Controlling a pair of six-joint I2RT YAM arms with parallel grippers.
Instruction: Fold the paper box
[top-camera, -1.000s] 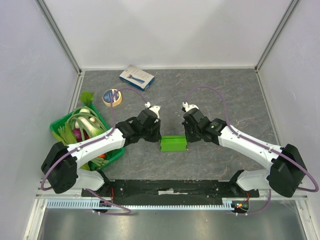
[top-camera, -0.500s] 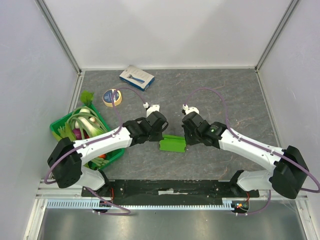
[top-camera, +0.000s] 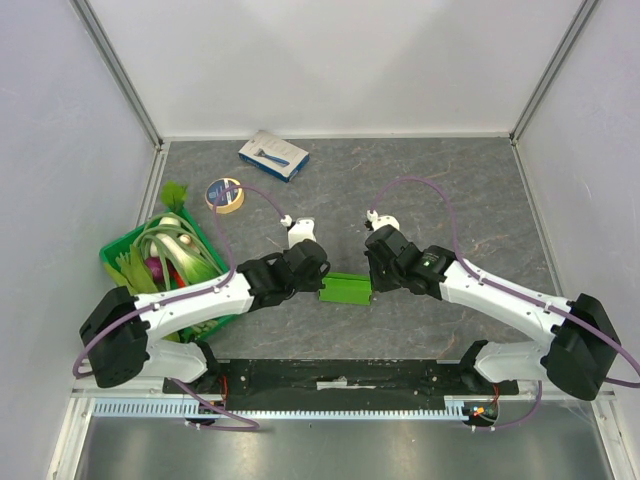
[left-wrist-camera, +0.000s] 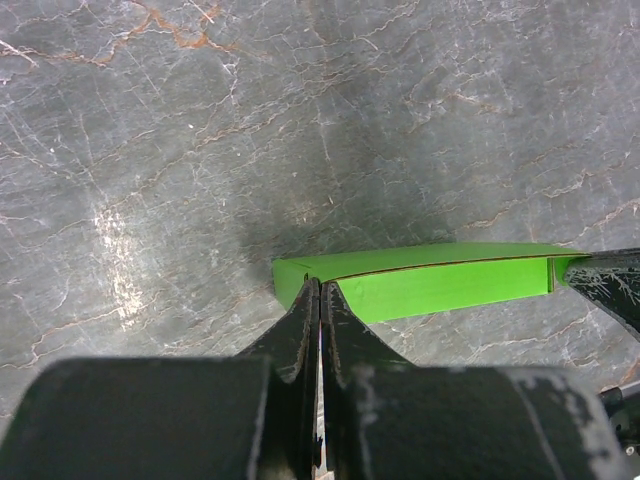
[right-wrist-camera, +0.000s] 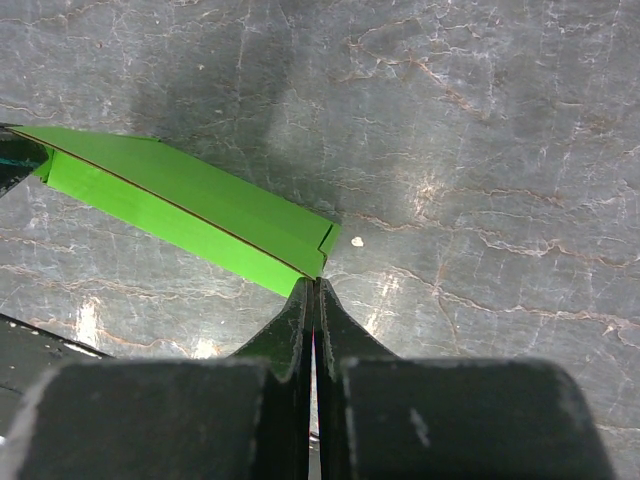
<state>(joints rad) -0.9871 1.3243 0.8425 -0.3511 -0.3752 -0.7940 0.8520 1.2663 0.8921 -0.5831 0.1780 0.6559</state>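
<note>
Left tool (left-wrist-camera: 319, 290) first: its two fingers are pressed together to a hairline slit, pinching the near end of the bright lime-green thin-card paper box (left-wrist-camera: 440, 285) right at the corner. Over to the right tool (right-wrist-camera: 314, 285), and it's the mirror picture, fingers squeezed tight on the opposite corner of the same card. So each arm has one end, and the paper box (top-camera: 346, 289) hangs between the two tools just in front of the arm bases, in the middle of the grey marbled desk (top-camera: 450, 190).

Look at the soft shadow on the stone beneath it in both wrist views. I'd judge the card is held a little clear of the desk, not lying on it. It reads as a long, box-like shape with a dark crease line running its length (how many layers are stacked there, I can't tell).

Why grip the ends? My read is that a hold on both corners keeps thin card taut and lets each arm work a fold along that crease without the piece sliding away. The box looks close to a finished shape to me.

Well off to the left sits the dark green plastic crate (top-camera: 120, 255) of vegetables, with a round roll of tape (top-camera: 224, 194) behind it and a blue-and-white flat carton (top-camera: 273, 154) at the back, all well apart from the action.
</note>
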